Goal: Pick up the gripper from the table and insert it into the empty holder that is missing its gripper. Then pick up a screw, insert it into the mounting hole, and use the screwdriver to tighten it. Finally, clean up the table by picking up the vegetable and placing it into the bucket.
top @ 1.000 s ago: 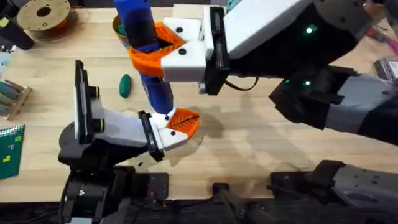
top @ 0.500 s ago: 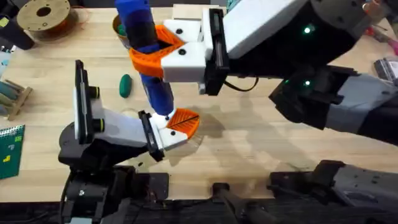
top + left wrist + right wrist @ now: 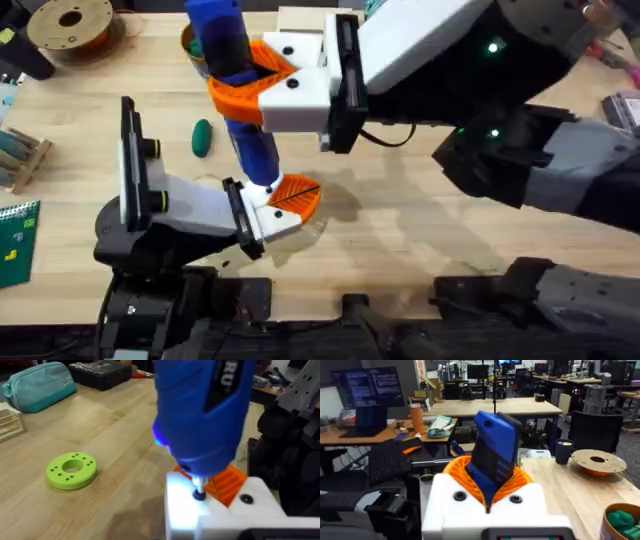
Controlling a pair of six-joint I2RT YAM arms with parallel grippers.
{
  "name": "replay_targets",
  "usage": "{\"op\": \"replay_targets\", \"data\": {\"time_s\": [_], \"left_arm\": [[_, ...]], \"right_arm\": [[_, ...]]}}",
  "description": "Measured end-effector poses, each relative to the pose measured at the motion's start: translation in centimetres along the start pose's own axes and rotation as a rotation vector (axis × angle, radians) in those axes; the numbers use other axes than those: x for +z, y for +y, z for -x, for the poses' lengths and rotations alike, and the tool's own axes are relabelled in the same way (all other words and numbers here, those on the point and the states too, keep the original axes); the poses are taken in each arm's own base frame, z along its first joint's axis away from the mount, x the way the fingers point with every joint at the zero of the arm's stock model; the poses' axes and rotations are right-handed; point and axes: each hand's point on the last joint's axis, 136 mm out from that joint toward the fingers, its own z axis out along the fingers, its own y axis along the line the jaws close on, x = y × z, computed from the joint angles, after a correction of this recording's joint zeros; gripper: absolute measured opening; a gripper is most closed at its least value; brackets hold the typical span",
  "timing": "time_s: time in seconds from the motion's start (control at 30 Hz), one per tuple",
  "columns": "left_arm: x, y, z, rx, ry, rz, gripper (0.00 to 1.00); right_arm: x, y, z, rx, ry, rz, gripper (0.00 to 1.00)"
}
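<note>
The right hand (image 3: pixel 262 78) grips the blue screwdriver (image 3: pixel 240 95) upright, its bit on the white holder (image 3: pixel 220 515). The left hand (image 3: pixel 285 205) is under the screwdriver's bit.

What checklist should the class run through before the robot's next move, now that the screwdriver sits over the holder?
1. Right gripper clamps the screwdriver: ok, orange pads on both sides of the blue body.
2. Bit seated on the screw: ok, in the left wrist view the bit tip meets a dark screw head on the white holder.
3. Orange gripper fitted in the holder: ok.
4. Screw fully tight: cannot tell.
5. Vegetable in the bucket: not ok, it lies on the table.
6. Screwdriver powered: ok, blue light glows at its nose.
</note>
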Motion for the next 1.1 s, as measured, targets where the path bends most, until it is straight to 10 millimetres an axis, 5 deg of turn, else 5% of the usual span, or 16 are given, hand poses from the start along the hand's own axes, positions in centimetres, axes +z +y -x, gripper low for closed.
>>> {"op": "replay_targets", "data": {"time_s": [0.37,0.73,1.1], "left_arm": [[0.0,0.0,0.0,0.000,0.000,0.001,0.004],[0.0,0.0,0.0,0.000,0.000,0.000,0.004],[0.0,0.0,0.0,0.000,0.000,0.000,0.004]], "right_arm": [[0.0,0.3,1.1,-0.038,-0.039,0.011,0.008],[0.3,0.1,4.4,-0.097,-0.075,0.038,0.008],[-2.9,-5.9,0.8,-0.192,0.202,-0.081,0.008]]}}
